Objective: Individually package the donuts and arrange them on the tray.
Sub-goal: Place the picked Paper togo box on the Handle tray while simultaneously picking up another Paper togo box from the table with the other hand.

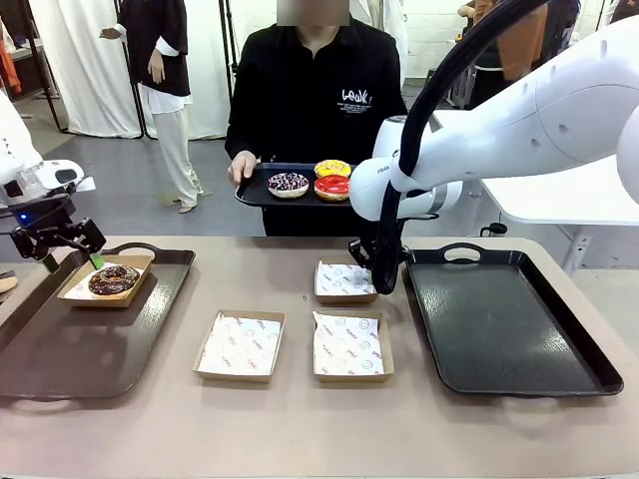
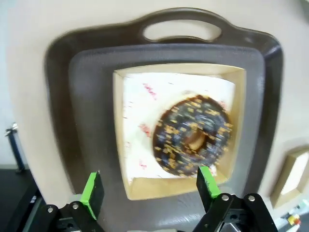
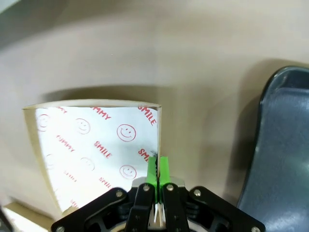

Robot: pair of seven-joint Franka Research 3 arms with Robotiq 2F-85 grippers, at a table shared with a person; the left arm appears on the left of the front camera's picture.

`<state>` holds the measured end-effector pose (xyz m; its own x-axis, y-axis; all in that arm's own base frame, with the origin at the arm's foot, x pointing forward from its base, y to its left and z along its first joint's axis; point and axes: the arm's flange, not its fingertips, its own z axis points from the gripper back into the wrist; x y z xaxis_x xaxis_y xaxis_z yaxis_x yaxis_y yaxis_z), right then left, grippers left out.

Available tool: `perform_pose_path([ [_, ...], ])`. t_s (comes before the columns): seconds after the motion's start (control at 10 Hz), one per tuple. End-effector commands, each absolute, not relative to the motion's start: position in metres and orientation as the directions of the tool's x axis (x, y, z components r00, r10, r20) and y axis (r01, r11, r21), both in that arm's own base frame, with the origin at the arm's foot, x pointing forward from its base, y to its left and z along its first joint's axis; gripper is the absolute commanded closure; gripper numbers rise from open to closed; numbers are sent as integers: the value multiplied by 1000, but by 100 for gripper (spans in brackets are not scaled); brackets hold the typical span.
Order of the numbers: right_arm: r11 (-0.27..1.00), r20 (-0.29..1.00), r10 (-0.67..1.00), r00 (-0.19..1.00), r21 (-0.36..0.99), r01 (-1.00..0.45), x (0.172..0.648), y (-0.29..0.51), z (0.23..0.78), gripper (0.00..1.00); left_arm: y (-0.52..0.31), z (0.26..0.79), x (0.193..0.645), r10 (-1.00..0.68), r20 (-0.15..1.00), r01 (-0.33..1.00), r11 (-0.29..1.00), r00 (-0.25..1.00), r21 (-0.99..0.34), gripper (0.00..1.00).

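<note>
Chocolate donut lay ahead of your wide-open left jaws | right jaws pinched box wall | icing probably soft; hold its box.

Left claw spread wide, hovering, right claw pinched shut, lowered

Looks like a robotics lab or test hall staged as a bakery stand, not a working shop. Shown by the white left arm and right arm, with a thick black cable, reaching over a plain beige counter. Set out with dark serving trays, paper-lined cardboard boxes and iced donuts, the donuts held on a black tray by a person opposite. Backed by bare grey floor, long white curtains and a white table.
</note>
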<state>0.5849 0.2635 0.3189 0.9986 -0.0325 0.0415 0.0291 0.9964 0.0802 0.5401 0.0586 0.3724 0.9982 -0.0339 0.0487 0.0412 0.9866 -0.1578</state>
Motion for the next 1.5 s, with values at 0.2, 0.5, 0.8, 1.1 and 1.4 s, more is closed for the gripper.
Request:
perform_pose_path([
  [0.2, 999, 78, -21, 997, 40, 18, 560, 264, 382, 100, 103, 424, 463, 19, 94, 39, 811, 995, -584, 0],
  [0.5, 1000, 93, -24, 995, 11, 23, 557, 269, 446, 100, 154, 449, 401, 54, 213, 131, 638, 975, -759, 0],
  [0.8, 999, 39, -30, 999, -18, 31, 581, 271, 495, 100, 205, 446, 358, 87, 235, 166, 481, 968, -861, 0],
  [1.1, 999, 10, -37, 999, -37, 38, 596, 269, 512, 100, 234, 433, 341, 156, 219, 139, 409, 963, -902, 0],
  [1.4, 999, -25, -49, 998, -18, 49, 604, 258, 503, 100, 252, 417, 350, 281, 98, -5, 346, 955, -938, 0],
])
